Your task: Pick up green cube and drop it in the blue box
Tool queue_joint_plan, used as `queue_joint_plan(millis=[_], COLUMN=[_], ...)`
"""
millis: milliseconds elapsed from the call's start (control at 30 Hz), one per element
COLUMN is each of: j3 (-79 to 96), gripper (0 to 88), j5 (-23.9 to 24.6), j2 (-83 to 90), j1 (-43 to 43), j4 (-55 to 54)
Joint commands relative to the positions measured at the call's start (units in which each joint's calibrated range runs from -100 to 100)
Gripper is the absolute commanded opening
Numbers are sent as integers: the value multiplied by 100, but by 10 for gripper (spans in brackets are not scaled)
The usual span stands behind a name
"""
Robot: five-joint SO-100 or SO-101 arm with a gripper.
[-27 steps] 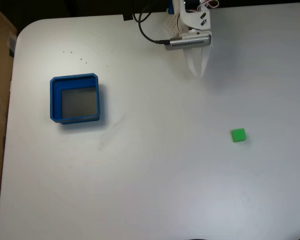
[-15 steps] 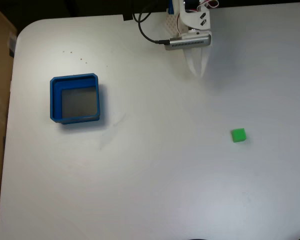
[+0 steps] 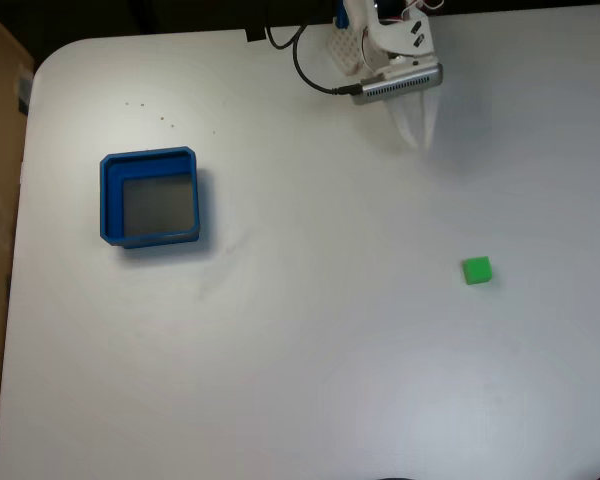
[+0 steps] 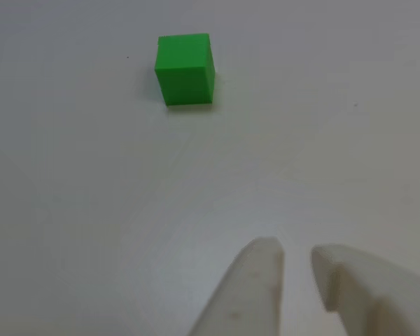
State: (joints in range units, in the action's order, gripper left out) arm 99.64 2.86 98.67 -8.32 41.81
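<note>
From the fixed view I see the white gripper [image 3: 419, 128] near the top edge of the white table [image 3: 310, 380], at about 1 o'clock from the table's centre, with its fingers pointing down toward 6 o'clock. In the other view the gripper [image 4: 294, 253] has only a narrow gap between its two white fingertips [image 4: 262, 262], and nothing is held there, so I read the jaws as nearly closed and empty. The green cube [image 3: 477, 270] lies alone on the table at about 4 o'clock from the centre, well apart from the gripper. The blue box [image 3: 108, 200] sits at about 9 o'clock, far from the cube, and it is empty.
</note>
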Motion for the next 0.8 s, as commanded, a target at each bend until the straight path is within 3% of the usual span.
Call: queue_joint_plan(millis=[0, 233, 767], j3=[-45, -678, -4156], gripper=[7, 7, 7], j5=[10, 15, 15], j2=[-17, -1146, -4522], j1=[-78, -71, -85], j4=[-122, -139, -130])
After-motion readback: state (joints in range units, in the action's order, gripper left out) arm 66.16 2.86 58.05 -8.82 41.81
